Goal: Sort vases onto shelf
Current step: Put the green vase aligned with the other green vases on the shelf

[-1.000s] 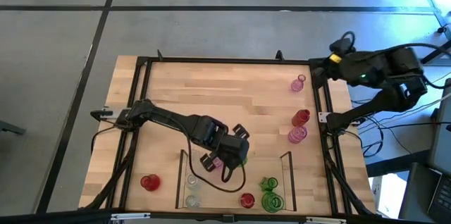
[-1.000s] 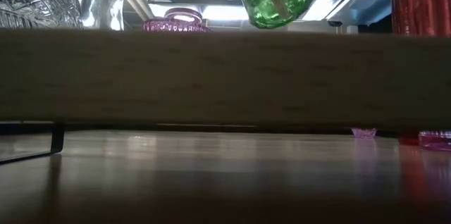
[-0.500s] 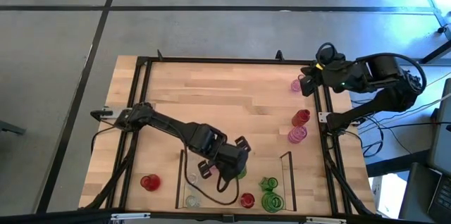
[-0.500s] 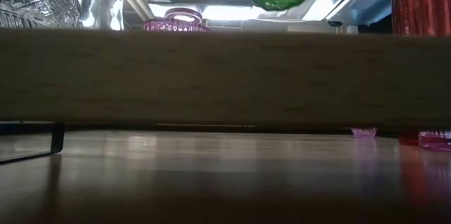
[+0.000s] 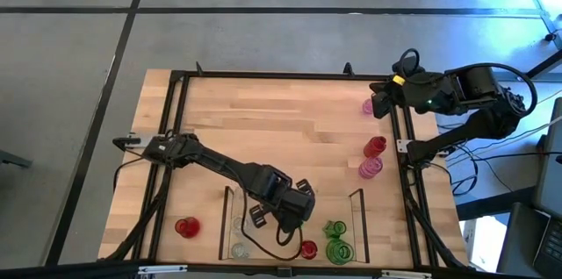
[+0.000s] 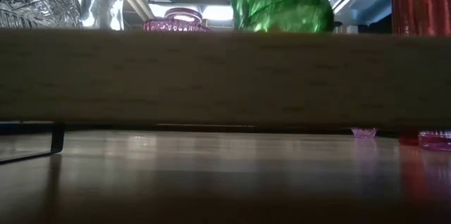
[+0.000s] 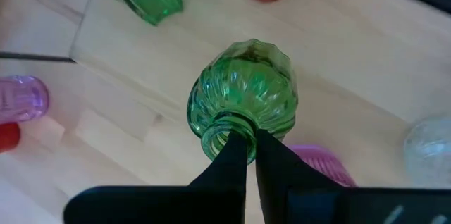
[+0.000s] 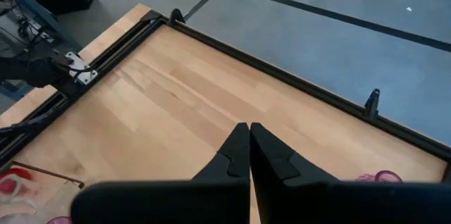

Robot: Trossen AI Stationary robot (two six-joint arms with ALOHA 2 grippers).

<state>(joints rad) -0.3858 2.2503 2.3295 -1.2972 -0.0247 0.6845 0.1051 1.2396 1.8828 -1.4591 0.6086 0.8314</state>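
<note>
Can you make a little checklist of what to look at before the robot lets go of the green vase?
1. Left claw pinches the green vase by its rim: ok.
2. Vase over the shelf: ok.
3. Vase bottom resting on the shelf floor: cannot tell.
4. Clear of the pink vase next to it: cannot tell.
5. Right claw shut and empty at the far right edge, out of the way: ok.

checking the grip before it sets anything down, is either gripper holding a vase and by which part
The left gripper holds a green vase over the shelf, fingers pinched on the rim of its neck. The right gripper is shut on nothing, above the table's far right.
</note>
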